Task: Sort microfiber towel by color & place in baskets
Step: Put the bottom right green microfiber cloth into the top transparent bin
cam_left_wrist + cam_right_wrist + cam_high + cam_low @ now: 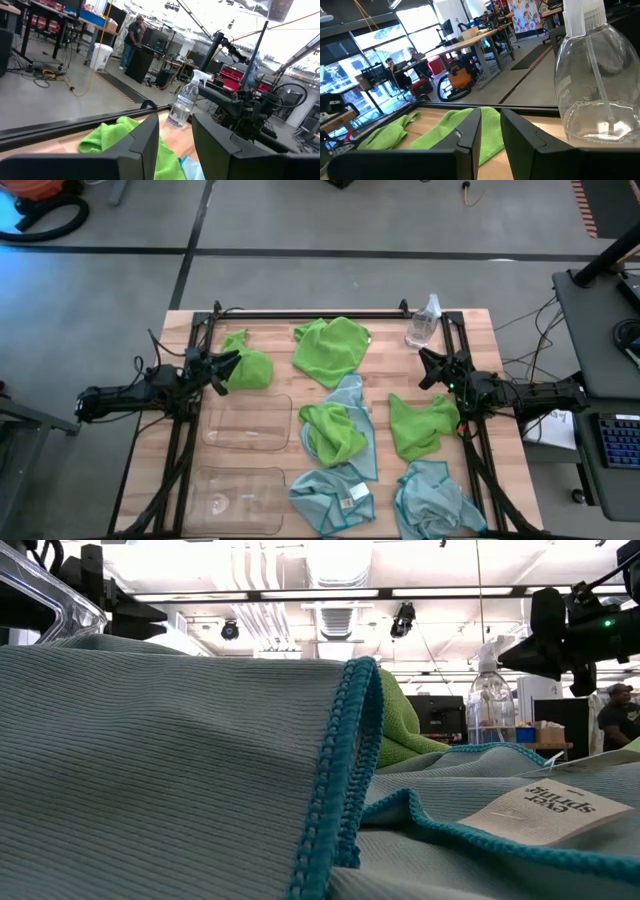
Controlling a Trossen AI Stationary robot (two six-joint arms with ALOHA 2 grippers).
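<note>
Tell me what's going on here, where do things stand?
Two arms are sorting towels by colour, but both clear baskets sit empty. The left claw hovers empty near a lime green towel near the table's back left; a grip isn't visible. The right claw hovers by the spray bottle, holding nothing. Other green towels and blue-teal towels lie scattered on the table.
</note>
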